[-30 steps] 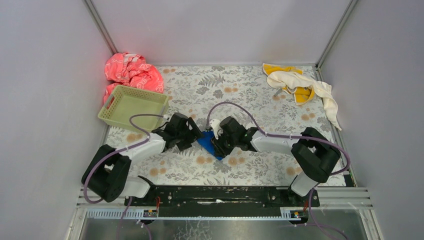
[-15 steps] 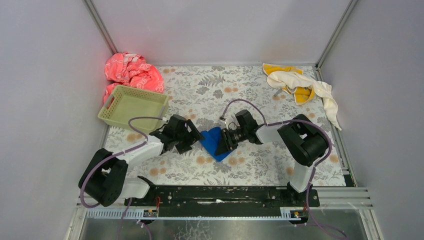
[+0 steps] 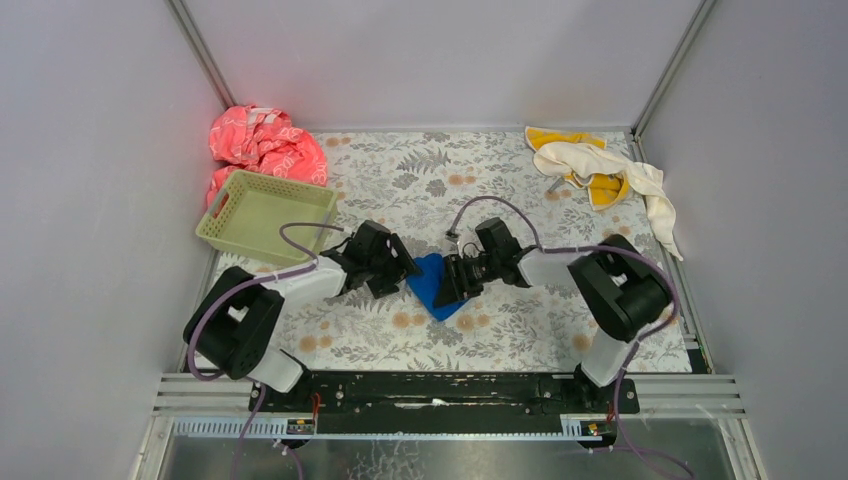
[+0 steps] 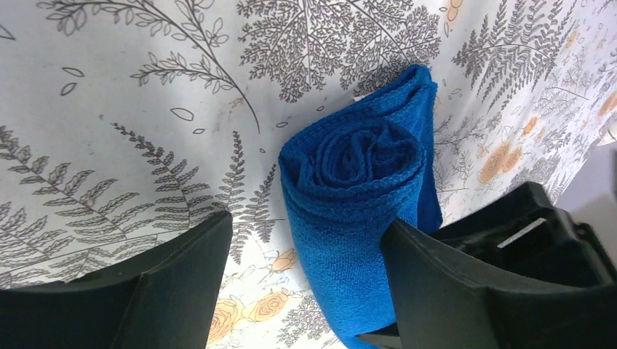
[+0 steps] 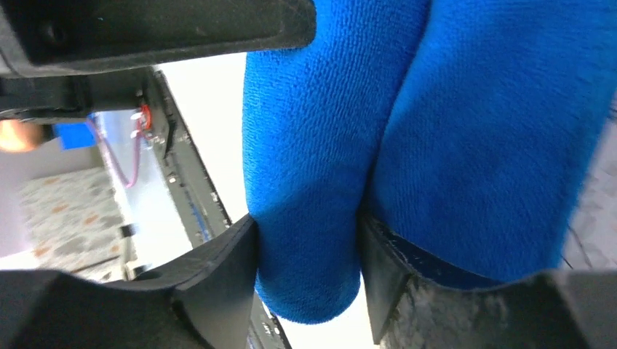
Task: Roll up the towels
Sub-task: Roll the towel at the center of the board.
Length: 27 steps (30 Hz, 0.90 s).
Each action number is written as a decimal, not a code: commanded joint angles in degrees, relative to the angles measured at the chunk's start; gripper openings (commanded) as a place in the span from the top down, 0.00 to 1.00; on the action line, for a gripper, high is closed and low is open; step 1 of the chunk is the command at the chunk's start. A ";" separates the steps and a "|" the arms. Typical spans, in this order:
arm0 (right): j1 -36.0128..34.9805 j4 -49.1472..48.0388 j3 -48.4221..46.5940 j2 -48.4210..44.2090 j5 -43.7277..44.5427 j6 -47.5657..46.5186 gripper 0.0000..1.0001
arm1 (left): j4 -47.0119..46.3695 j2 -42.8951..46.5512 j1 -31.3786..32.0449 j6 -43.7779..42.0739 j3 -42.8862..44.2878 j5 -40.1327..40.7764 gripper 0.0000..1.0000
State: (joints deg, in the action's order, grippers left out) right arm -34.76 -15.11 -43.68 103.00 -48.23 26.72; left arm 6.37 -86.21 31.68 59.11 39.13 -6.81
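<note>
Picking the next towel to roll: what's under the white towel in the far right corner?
The yellow towel lies under the white towel, showing at its back and front edges. Its middle is covered and cannot be seen.

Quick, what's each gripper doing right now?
Left gripper: open, straddling the rolled blue towel.
Right gripper: open, around a fold of the blue towel.
</note>
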 commanded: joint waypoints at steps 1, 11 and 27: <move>-1.29 13.19 -0.64 -10.60 19.63 -7.29 0.38 | 0.77 -2.45 0.92 -1.28 -2.47 1.78 0.27; -17.53 22.93 -6.52 -21.95 49.93 -17.80 0.26 | 2.95 -1.34 0.93 -1.08 -3.83 4.10 0.28; -31.26 23.29 -10.48 -6.24 68.08 -25.26 0.28 | 2.52 -1.37 0.92 -0.91 -3.36 3.48 0.28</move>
State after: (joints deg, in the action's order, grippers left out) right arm -65.93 7.35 -52.03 92.68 15.03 3.64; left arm 3.70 -86.13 32.23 59.40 38.00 -6.13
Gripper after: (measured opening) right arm 0.729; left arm 0.719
